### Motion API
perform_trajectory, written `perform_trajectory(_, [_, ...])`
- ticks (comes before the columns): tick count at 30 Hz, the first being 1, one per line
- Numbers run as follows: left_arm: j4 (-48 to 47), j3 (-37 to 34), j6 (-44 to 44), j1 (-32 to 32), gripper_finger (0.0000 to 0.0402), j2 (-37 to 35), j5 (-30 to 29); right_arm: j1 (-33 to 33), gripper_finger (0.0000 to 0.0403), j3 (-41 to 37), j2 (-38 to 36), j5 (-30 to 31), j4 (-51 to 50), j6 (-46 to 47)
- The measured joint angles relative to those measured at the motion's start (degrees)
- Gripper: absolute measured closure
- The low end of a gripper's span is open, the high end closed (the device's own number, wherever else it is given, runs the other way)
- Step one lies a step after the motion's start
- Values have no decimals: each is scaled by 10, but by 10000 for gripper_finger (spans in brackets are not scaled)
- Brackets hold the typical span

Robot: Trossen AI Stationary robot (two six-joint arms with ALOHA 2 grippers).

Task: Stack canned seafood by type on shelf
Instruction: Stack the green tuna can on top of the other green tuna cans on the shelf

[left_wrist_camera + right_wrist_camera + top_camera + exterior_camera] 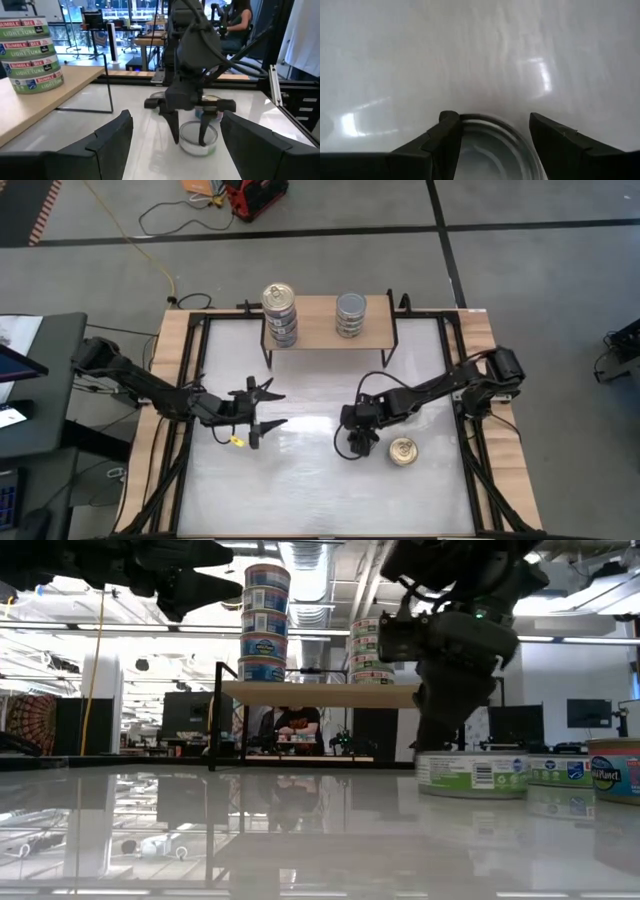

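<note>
The shelf (320, 320) stands at the table's far edge on thin black legs. On it are a gold-topped stack of canned seafood (280, 313) at its left and a silver-topped stack (350, 313) at its right. A silver-topped tin with a green label (198, 138) sits on the table right of centre. My right gripper (360, 442) points down over it, open, one finger on either side of it. A gold-topped tin (403, 450) lies just right of that. My left gripper (270, 408) hangs open and empty left of centre, above the table. My right gripper comes at the green-labelled tin from above, its fingers (173, 129) standing on either side of the tin's rim (485, 120). I cannot tell whether a finger touches the tin. The tin rests flat on the table.
In the low view two more tins (560, 768) (615, 768) sit on the table to the right of the green-labelled one. Dark frame rails (190, 380) run along the table's left and right sides. A person (240, 20) sits in the room beyond the table.
</note>
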Motion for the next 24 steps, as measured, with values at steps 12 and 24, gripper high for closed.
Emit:
perform_trajectory(12, [-1, 0, 12, 0, 113, 0, 0, -8, 143, 58, 33, 0, -49, -17])
perform_trajectory(24, [-8, 3, 6, 0, 113, 0, -42, -11, 143, 123, 85, 3, -90, -45])
